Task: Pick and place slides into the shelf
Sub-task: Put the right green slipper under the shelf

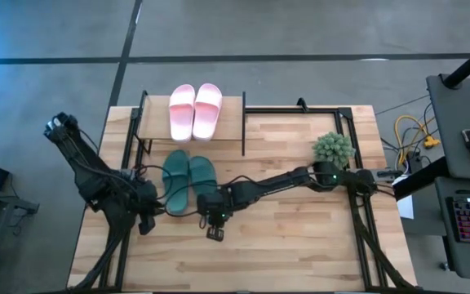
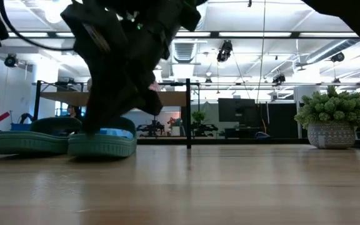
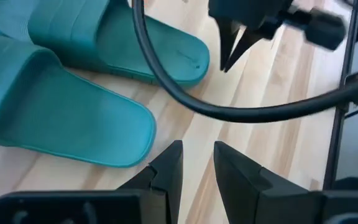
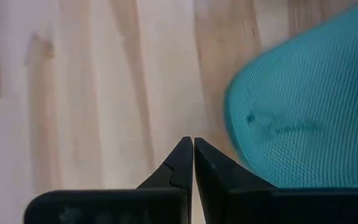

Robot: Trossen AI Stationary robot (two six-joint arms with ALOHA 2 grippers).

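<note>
Two dark green slides [image 1: 188,181] lie side by side, soles down, on the table in front of the shelf [image 1: 233,110]. Two pale pink slides [image 1: 194,110] rest on the shelf's wooden top board. My right gripper [image 1: 215,231] is shut and hovers just off the near end of the right-hand green slide [image 4: 303,112], beside it and apart from it. My left gripper [image 1: 145,220] sits near the left green slide's near end [image 3: 73,124], fingers a little open [image 3: 197,168] and empty. In the low view the green slides [image 2: 61,140] show beneath a dark arm.
A small potted plant [image 1: 334,149] stands on the table's right side, next to the right arm's base. The black frame posts of the shelf [image 2: 188,112] rise behind the green slides. Bare wood [image 1: 284,245] stretches along the near half of the table.
</note>
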